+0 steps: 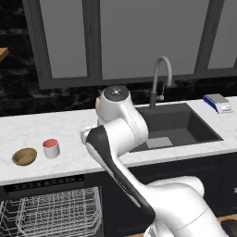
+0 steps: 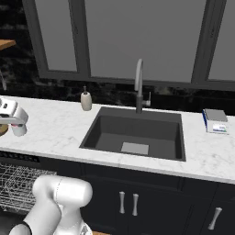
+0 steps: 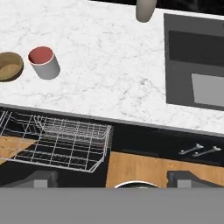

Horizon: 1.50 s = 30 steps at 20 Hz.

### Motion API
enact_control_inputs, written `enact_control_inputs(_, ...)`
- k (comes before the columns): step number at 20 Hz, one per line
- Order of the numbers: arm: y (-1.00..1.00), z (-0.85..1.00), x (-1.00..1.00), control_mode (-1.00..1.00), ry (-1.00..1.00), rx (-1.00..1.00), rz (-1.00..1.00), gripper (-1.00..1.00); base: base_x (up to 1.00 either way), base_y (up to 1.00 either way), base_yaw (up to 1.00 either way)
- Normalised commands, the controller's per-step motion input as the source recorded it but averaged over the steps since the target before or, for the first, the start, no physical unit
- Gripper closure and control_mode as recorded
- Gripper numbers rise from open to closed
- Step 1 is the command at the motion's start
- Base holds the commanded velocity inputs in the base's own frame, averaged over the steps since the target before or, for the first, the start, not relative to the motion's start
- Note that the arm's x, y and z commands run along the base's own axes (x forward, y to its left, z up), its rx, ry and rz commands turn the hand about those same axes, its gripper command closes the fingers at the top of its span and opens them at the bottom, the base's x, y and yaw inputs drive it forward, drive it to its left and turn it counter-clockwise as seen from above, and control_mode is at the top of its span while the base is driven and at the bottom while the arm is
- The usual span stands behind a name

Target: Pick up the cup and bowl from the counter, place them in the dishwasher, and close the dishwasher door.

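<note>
With its fingers spread and empty, the gripper (image 3: 111, 177) hangs above the counter (image 3: 113, 65); the cup (image 3: 43, 62) stands upright well to its left, just beside the bowl (image 3: 9, 66).

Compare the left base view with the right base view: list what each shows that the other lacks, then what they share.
Left base view alone: the whole bowl, with the whole cup beside it.
Right base view alone: the soap dispenser and the cabinet handles under the sink.
Both: the counter, sink, faucet and the dishwasher's wire rack.
</note>
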Motion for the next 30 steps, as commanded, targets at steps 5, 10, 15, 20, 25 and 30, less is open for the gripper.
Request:
enact_control_inputs(5, 1.0, -0.08, 0.84, -1.0, 0.07, -0.04, -0.09, -1.0, 0.0, 0.0, 0.0)
enact_control_inputs(10, 0.72, -0.21, 0.62, -1.0, 0.06, 0.03, -0.02, -1.0, 0.0, 0.0, 0.0)
enact_control_inputs(15, 0.09, -0.39, 0.18, -1.0, 0.07, 0.16, 0.0, -1.0, 0.0, 0.0, 0.0)
enact_control_inputs(20, -0.05, -0.36, 0.0, -1.0, 0.04, 0.24, 0.0, -1.0, 0.0, 0.0, 0.0)
enact_control_inputs(25, 0.32, -0.18, 0.33, -1.0, 0.06, 0.01, 0.0, -1.0, 0.0, 0.0, 0.0)
enact_control_inputs(30, 0.34, -0.01, 0.44, -1.0, 0.0, 0.0, 0.0, -1.0, 0.0, 0.0, 0.0)
